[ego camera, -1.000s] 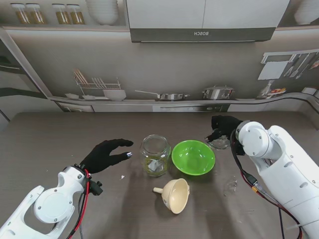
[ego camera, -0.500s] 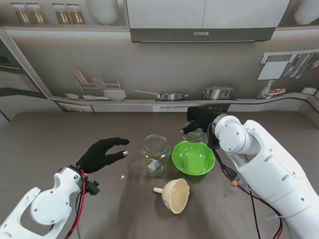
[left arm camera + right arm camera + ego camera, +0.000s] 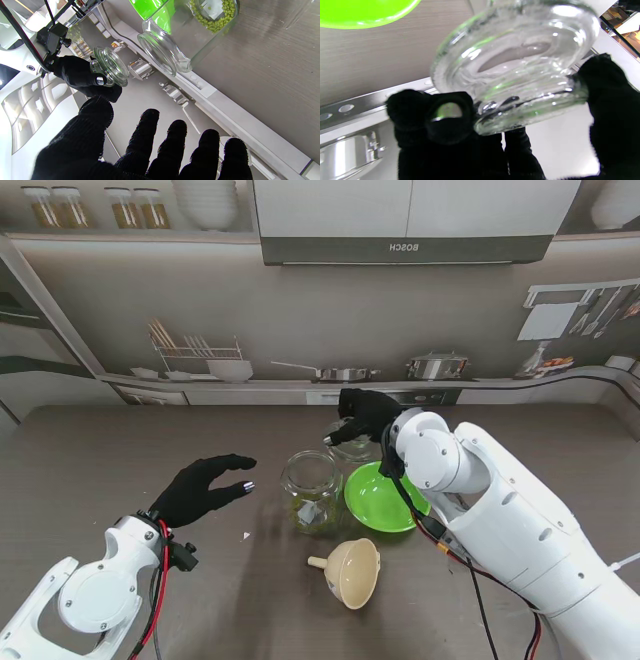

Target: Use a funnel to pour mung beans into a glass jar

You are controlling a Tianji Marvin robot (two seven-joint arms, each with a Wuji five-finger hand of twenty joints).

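My right hand [image 3: 368,418] pinches the glass lid [image 3: 352,448] in the air, just beyond the jar [image 3: 311,492], so I judge the pouring done and capping in hand: next I must centre the lid over the mouth and lower it level. The jar stands mid-worktop [image 3: 120,450], clear, beans [image 3: 217,17] at its bottom, the bowl [image 3: 386,496] on its right and the funnel [image 3: 352,572] nearer to me. My left hand [image 3: 205,488] hovers spread, empty.
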